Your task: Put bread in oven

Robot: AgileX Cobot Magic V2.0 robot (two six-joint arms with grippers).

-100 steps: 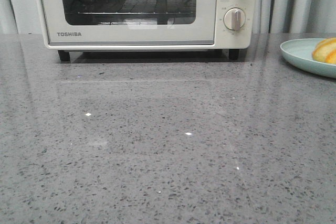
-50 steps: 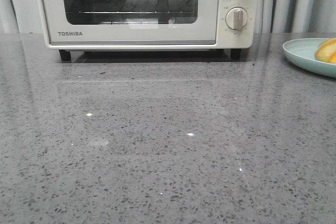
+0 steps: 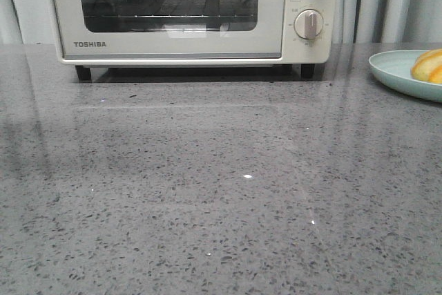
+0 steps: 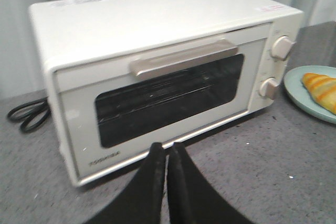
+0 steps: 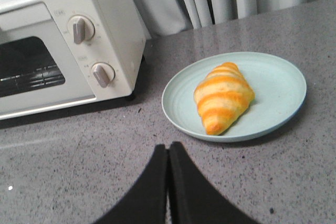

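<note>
Right wrist view: the glossy golden-orange croissant-shaped bread (image 5: 223, 97) with pale cream stripes is seen lying on a pale blue-green round plate (image 5: 273, 77), which rests on the speckled grey stone table (image 5: 79, 166). The black right gripper (image 5: 168, 153) hangs above the table with its fingers pressed together, nothing held between them. From that gripper the bread lies at about one o'clock, near but apart. Its long axis runs roughly from twelve to six o'clock with a slight tilt, one tapered end pointing back toward the gripper.

In the front view, the cream-white TOSHIBA countertop toaster oven (image 3: 173, 45) with dark glass door stands at twelve o'clock, and only an edge of the bread (image 3: 428, 67) is shown on the plate at three o'clock, just right of the oven and apart from it. The oven door is closed, its metal bar handle (image 4: 184, 59) lying flat against the front in the left wrist view. The black left gripper (image 4: 167, 153) is likewise pinched closed and empty, facing the lower edge of the door.

The right arm is judged the nearer to the bread, the left the nearer to the handle. A grasp across the bread's thick middle would be suited, with the fingers set at right angles to its long axis. The door is not yet opened.
</note>
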